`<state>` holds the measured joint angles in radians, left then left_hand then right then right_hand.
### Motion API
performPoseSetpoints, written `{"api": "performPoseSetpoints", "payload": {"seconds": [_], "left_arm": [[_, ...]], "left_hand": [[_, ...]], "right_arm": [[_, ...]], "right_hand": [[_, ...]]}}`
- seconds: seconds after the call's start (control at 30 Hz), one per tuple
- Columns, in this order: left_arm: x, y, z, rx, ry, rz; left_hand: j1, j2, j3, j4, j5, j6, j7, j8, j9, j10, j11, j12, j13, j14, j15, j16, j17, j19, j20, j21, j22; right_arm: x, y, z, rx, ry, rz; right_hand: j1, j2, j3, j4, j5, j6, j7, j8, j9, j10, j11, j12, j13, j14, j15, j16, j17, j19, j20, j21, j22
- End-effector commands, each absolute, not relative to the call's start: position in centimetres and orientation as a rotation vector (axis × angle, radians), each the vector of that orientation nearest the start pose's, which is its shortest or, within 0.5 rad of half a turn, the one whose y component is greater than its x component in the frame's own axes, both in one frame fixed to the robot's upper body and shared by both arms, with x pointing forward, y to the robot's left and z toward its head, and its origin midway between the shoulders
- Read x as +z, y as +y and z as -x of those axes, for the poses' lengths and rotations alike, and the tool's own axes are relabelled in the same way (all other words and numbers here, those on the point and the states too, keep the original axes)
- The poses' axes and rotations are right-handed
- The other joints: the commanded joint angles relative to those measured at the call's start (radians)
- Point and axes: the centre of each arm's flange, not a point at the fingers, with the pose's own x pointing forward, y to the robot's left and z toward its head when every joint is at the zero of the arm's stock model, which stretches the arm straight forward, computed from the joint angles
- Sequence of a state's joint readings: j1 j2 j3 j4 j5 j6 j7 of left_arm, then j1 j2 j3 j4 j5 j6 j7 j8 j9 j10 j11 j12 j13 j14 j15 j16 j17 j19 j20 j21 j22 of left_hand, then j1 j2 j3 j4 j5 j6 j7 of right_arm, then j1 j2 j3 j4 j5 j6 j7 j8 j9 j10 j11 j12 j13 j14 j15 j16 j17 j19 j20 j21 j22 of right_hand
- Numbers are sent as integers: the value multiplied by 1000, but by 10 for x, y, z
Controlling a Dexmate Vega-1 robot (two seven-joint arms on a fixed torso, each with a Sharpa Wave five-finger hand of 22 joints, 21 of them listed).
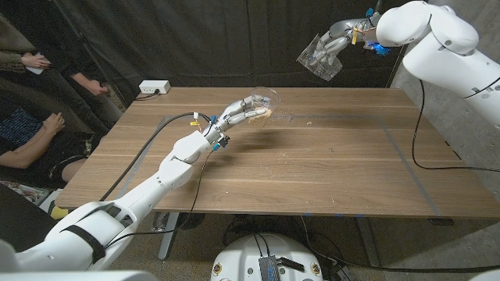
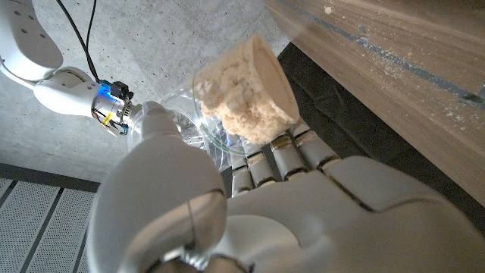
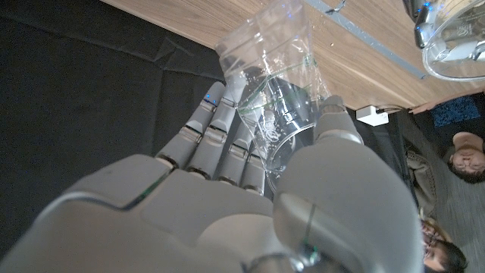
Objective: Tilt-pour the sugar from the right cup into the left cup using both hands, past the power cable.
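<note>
Wooden table (image 1: 312, 156) was landmark. Left cup (image 1: 262, 104), clear thin plastic, hung tilted well above table's far side; your left hand (image 1: 238, 114) wrapped its wall. Sugar (image 2: 246, 95) inside looked clumped, light. Right cup (image 1: 319, 56), seemingly empty, was gripped by right hand (image 1: 337, 39), well above table's far right. Both crushable, slippery: hold mid-wall, gently.

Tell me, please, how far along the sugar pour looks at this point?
The pour looks done: the clear cup in the right hand appears empty and is raised high off the table, while the cup held by the left hand holds a clump of sugar. Some grains lie spilled on the wood. Setting both cups down seems left.
</note>
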<state>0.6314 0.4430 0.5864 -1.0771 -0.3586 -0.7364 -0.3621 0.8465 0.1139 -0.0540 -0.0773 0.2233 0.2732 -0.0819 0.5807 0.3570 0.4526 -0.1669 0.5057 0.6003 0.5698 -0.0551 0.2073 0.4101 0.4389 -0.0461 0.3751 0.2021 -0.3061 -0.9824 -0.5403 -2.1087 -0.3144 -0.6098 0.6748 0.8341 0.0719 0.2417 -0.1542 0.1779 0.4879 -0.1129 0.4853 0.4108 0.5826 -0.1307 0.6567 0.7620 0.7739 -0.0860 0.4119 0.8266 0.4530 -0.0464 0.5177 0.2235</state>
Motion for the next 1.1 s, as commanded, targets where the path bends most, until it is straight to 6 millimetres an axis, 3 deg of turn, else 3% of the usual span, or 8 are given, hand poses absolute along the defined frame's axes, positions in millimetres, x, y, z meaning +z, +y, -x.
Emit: {"api": "performPoseSetpoints", "payload": {"seconds": [0.03, 1.1], "left_arm": [[15, 185, -622, -609, -955, -435], [26, 201, -615, -583, -960, -432]], "left_hand": [[3, 6, -7, 1, 2, 2, 1, 5, 1, 6, -1, 8, 3, 8, -129, -4, 4, 7, -42, 5, 3], [0, 10, -12, 6, 1, -5, 9, 4, 0, 1, 2, 7, 1, 4, -128, -4, 4, 2, -37, 5, 3]], "right_arm": [[240, -257, -488, 11, -490, 1317], [186, -294, -501, -71, -687, 940]], "right_hand": [[22, 32, 12, 10, 5, 27, -27, 7, 5, 6, 0, -1, 6, 10, -150, 2, 3, 8, -78, 4, -1], [33, 33, 18, 5, 4, 26, -26, 6, 12, 17, -2, -6, 6, 18, -150, 1, 8, 5, -73, 6, -2]]}}
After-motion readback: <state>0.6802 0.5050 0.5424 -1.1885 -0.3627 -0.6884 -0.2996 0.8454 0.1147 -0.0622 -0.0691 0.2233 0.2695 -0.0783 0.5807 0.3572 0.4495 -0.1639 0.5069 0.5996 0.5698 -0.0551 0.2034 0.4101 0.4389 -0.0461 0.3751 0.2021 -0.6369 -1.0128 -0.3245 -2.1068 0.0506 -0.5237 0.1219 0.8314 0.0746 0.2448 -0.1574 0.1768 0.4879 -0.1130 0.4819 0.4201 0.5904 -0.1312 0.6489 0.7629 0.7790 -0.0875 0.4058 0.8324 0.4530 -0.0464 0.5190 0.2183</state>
